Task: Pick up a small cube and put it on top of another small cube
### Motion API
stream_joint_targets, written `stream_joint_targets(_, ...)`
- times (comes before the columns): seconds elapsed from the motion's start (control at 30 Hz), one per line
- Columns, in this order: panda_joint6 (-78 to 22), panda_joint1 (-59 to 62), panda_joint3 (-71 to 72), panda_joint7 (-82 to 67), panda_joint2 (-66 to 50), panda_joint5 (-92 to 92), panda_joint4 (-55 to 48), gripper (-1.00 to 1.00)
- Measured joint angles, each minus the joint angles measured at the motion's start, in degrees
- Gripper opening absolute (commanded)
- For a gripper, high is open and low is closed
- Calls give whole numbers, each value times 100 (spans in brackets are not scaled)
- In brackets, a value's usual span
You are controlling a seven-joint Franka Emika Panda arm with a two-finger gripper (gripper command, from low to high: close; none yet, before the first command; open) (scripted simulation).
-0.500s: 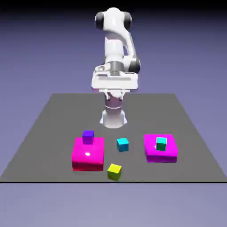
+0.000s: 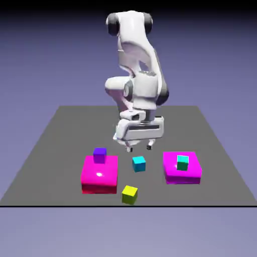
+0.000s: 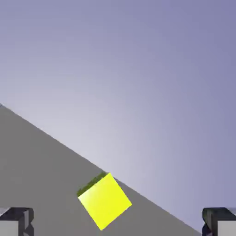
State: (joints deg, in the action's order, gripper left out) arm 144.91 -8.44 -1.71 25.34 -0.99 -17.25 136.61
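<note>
We are at the reaching step, by our judgement: nothing is picked up, and the pincer hangs in the air with its two tips spread wide and only air between them. In the hand view we see the same, one fingertip at each bottom corner.

We take the cyan cube as our landmark. The yellow cube sits on the table, nearer the camera than the cyan cube and a little to the exterior view's left of it, close to the table's front edge. The pincer is above the cyan cube and on its robot side, so the yellow cube lies beyond the cyan cube from where our pincer is, well apart from the tips and lower down.

The next move, as we judge it, calls for us to carry the open pincer out past the cyan cube, staying high enough to miss it, then to come down over the yellow cube. In the hand view the yellow cube shows low in the frame, between the tips but nearer the left one, and turned cornerwise to them. So we likely need to roll the hand until the pads face two flat sides; closing on corners could twist the cube or push it toward the edge. After that we would lift it and bring it back to set on the cyan cube.
</note>
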Motion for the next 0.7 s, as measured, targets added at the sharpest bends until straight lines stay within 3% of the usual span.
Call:
stream_joint_targets(0.47,-2465,-630,-145,-1450,-2851,-1461,-2066,0)
stream_joint_targets(0.6,-1719,-499,-324,-1214,-3450,-1749,-1938,0)
stream_joint_targets(0.63,-1701,-495,-328,-1208,-3465,-1756,-1935,-100)
stream_joint_targets(0.7,-1702,-495,-328,-1213,-3465,-1749,-1935,-100)
